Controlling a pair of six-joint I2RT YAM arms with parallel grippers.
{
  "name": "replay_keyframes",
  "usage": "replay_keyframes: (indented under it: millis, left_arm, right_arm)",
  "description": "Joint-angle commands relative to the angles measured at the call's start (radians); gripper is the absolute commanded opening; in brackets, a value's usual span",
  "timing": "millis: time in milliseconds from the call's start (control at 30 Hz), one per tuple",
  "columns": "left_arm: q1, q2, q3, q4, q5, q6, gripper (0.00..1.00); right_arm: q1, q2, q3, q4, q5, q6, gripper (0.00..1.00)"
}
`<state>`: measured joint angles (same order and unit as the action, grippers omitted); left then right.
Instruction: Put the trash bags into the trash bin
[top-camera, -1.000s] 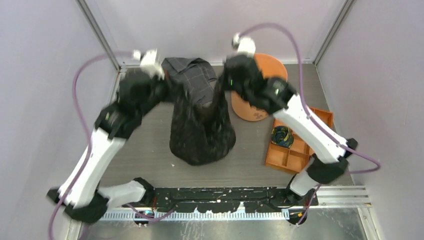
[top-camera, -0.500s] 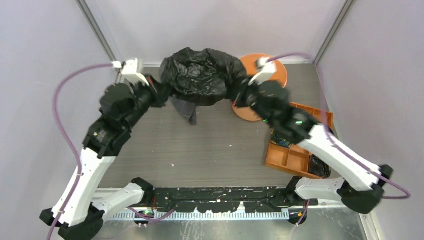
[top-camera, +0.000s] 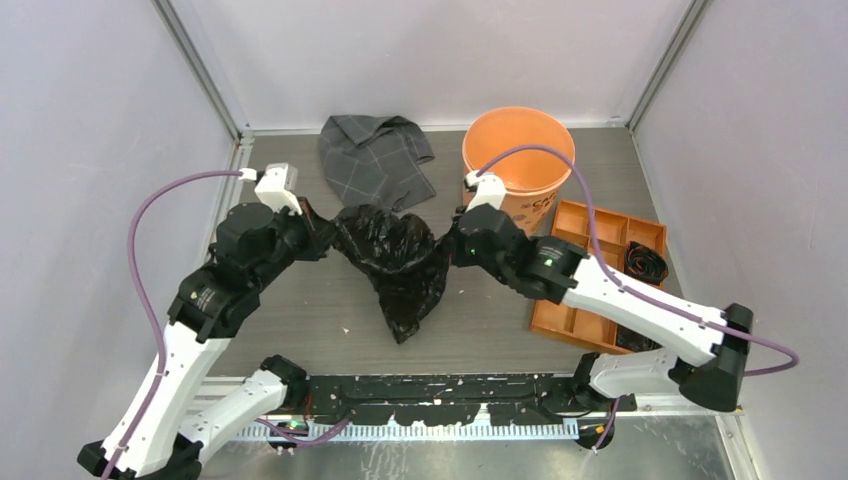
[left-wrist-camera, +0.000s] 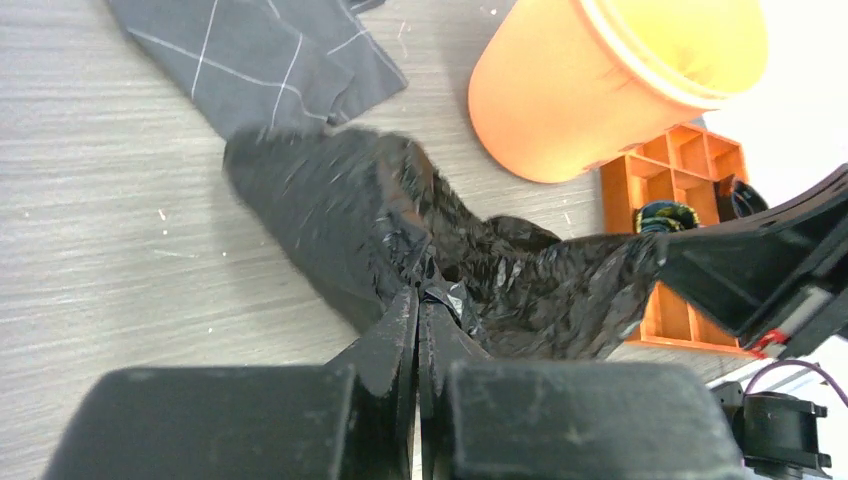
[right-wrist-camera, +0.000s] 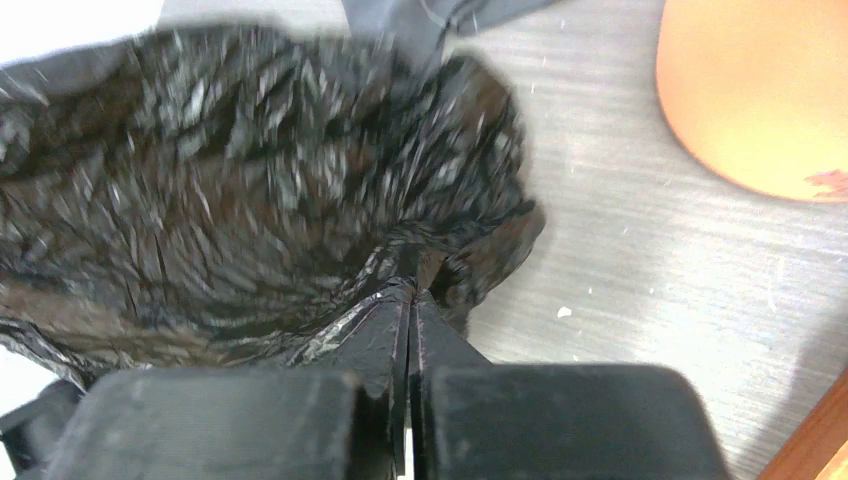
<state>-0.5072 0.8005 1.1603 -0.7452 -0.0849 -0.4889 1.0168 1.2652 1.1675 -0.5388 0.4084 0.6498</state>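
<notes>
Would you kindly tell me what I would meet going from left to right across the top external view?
left gripper → trash bag → right gripper → trash bin → orange tray

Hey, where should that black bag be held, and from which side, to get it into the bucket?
By its top edge, at opposite ends, one from each side. The bag is limp film that sags between holds, so a pinched edge likely works best. The left fingers and right fingers are shut on it that way.
</notes>
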Motion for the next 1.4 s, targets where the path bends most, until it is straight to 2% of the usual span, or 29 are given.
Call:
replay_keyframes:
  millis: [0, 67, 133, 233, 333, 433, 533, 700, 933, 1033, 1133, 1267, 1367]
  left_arm:
    - [0.006, 0.013, 0.045, 0.026, 0.049, 0.046, 0.00]
    - [0.006, 0.033, 0.063, 0.033, 0.107, 0.065, 0.00]
    - [0.006, 0.059, 0.083, 0.037, 0.163, 0.085, 0.00]
    - [0.006, 0.080, 0.102, 0.053, 0.209, 0.101, 0.00]
    - [0.006, 0.115, 0.142, 0.058, 0.248, 0.108, 0.00]
    - [0.006, 0.161, 0.187, 0.057, 0.305, 0.108, 0.00]
    - [0.006, 0.195, 0.207, 0.056, 0.332, 0.107, 0.00]
    - [0.006, 0.211, 0.216, 0.060, 0.318, 0.101, 0.00]
    - [0.006, 0.226, 0.216, 0.081, 0.349, 0.088, 0.00]
    - [0.006, 0.219, 0.214, 0.086, 0.359, 0.084, 0.00]
    - [0.006, 0.212, 0.220, 0.084, 0.357, 0.085, 0.00]
    - [0.006, 0.208, 0.228, 0.082, 0.359, 0.087, 0.00]
    - [0.006, 0.201, 0.234, 0.081, 0.358, 0.087, 0.00]
  right_arm:
    - [-0.006, -0.040, 0.006, -0.092, 0.113, -0.023, 0.05]
    - [-0.005, -0.067, -0.029, -0.079, 0.070, -0.048, 0.18]
    - [-0.003, -0.110, -0.048, -0.078, 0.048, -0.078, 0.40]
    - [0.009, -0.167, -0.046, -0.095, 0.033, -0.146, 0.61]
    - [0.025, -0.218, -0.032, -0.110, -0.010, -0.212, 0.74]
    - [0.057, -0.246, -0.015, -0.103, -0.062, -0.276, 0.80]
    - [0.114, -0.216, 0.026, -0.098, -0.089, -0.320, 0.81]
    - [0.200, -0.122, 0.103, -0.132, -0.046, -0.354, 0.81]
    - [0.214, -0.045, 0.190, -0.113, -0.011, -0.283, 0.81]
    - [0.215, 0.006, 0.222, -0.118, 0.046, -0.287, 0.81]
    - [0.213, 0.057, 0.252, -0.110, 0.036, -0.296, 0.80]
    - [0.213, 0.118, 0.296, -0.107, 0.033, -0.281, 0.71]
    - [0.214, 0.143, 0.302, -0.127, 0.088, -0.272, 0.53]
